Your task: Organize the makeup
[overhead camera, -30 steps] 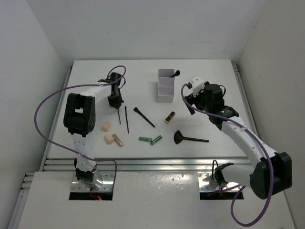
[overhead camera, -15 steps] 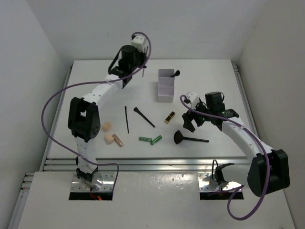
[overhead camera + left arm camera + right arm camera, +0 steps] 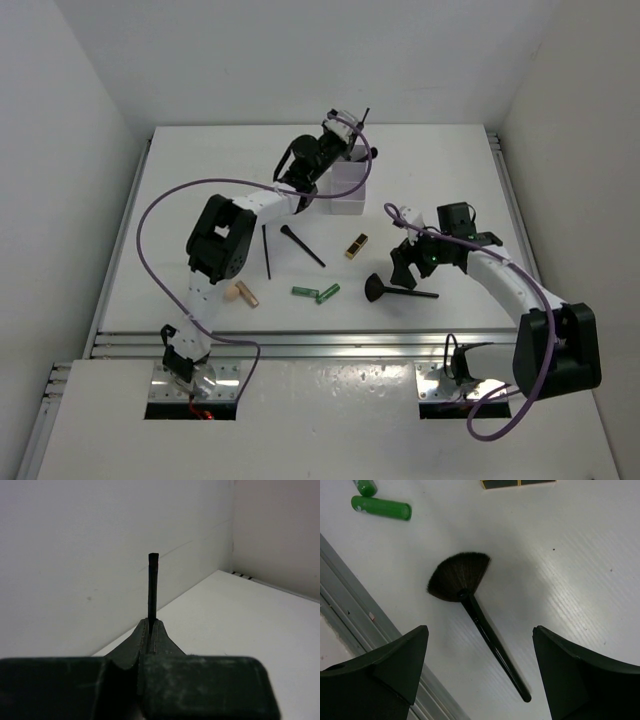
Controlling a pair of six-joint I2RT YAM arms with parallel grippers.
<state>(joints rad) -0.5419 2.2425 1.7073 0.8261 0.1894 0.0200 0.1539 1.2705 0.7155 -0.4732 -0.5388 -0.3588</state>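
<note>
Left gripper (image 3: 150,628) swung over box (image 3: 345,200), upper centre, pinching black stick (image 3: 153,585); right gripper (image 3: 480,647) gapes above fan brush (image 3: 470,600), should straddle handle squarely.

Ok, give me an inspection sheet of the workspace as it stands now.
Surface: white table, no spills seen.
Job's things: fan brush, lipstick, green tubes, tan-gold tube, beige sponge, black brush and loose black stick lie on the table; white box at the back.
Clutter: nothing seen.
Grippers: left gripper shut on a slim black stick by the box; right gripper open over the fan brush.
Cables: purple cables loop off both arms.
Surroundings: white walls on three sides.
</note>
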